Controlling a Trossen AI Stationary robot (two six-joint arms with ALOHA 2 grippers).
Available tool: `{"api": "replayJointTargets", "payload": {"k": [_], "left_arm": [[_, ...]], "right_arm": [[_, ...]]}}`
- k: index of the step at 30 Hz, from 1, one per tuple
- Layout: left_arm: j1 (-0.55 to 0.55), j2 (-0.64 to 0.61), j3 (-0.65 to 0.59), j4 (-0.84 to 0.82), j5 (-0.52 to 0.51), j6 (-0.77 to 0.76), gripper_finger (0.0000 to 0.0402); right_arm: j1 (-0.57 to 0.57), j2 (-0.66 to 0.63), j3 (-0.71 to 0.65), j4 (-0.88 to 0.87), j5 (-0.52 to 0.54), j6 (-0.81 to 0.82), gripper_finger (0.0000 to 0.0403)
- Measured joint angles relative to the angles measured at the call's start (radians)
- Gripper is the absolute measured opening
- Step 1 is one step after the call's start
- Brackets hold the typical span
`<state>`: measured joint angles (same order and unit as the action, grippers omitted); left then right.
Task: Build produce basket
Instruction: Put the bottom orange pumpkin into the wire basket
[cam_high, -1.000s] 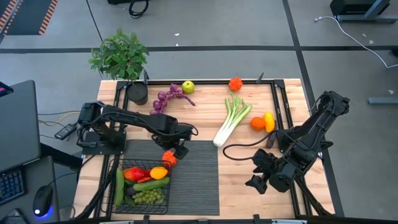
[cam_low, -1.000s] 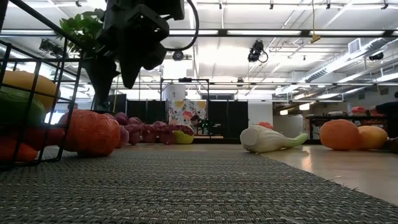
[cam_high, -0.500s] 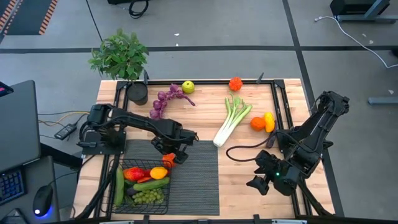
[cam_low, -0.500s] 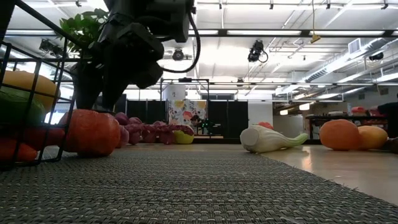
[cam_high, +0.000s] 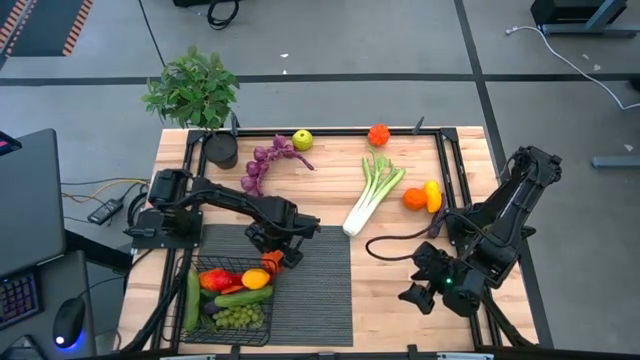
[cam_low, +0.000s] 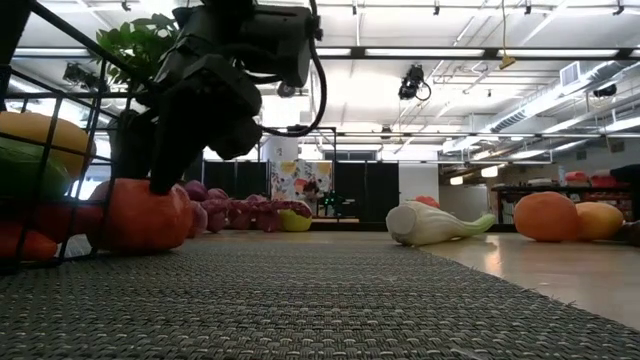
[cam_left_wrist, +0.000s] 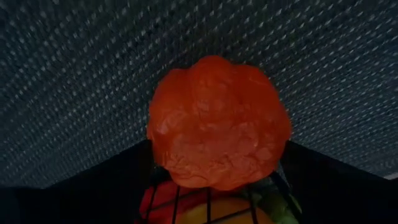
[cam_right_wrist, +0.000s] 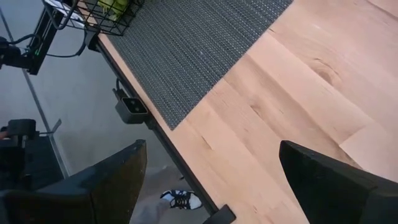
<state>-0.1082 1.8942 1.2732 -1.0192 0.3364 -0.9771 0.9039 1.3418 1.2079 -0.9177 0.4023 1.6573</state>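
Black wire-mesh basket (cam_high: 228, 300): lower left of the high view, on the near-left corner of the ribbed mat (cam_high: 310, 290). Contents: one cucumber (cam_high: 191, 298) along its left side, a second cucumber (cam_high: 243, 296), one red pepper (cam_high: 218, 279), one lemon (cam_high: 256, 278), one bunch of green grapes (cam_high: 240, 316).

Left gripper (cam_high: 270, 256): just right of the basket's upper right corner, jaws spread wide around one lumpy orange-red fruit (cam_left_wrist: 217, 124) that rests on the mat against the basket wire; no squeeze is visible.

Upper centre, on bare table (cam_high: 400, 300): one string of red onions (cam_high: 265, 160), one green apple (cam_high: 302, 139), one leek (cam_high: 372, 192), one small red-orange fruit (cam_high: 378, 134), one orange (cam_high: 414, 198) touching one yellow fruit (cam_high: 433, 194).

Right gripper (cam_high: 418, 285): lower right, over bare wood, jaws wide apart, empty.

No legible writing found.
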Motion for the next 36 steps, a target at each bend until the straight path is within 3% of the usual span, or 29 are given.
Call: {"api": "replayJointTargets", "payload": {"k": [10, 18, 26, 32, 36], "left_arm": [[0.037, -0.004, 0.017, -0.01, -0.005, 0.041, 0.0322], [0.067, 0.0, 0.126, 0.004, -0.064, 0.094, 0.0284], [0.089, 0.0, 0.397, -0.17, -0.05, 0.188, 0.0283], [0.044, -0.003, 0.65, -0.37, -0.075, 0.261, 0.0283], [-0.003, -0.004, 0.743, -0.475, -0.094, 0.293, 0.0283]], "right_arm": [[-0.004, 0.0, 0.0, -0.041, 0.002, -0.002, 0.0366], [-0.004, 0.0, 0.0, -0.083, 0.005, 0.009, 0.0356], [-0.002, 0.0, 0.0, -0.082, -0.012, 0.018, 0.0348], [-0.002, 0.0, 0.0, -0.087, -0.011, 0.011, 0.0348], [-0.002, 0.0, 0.0, -0.087, -0.009, 0.008, 0.0348]]}}
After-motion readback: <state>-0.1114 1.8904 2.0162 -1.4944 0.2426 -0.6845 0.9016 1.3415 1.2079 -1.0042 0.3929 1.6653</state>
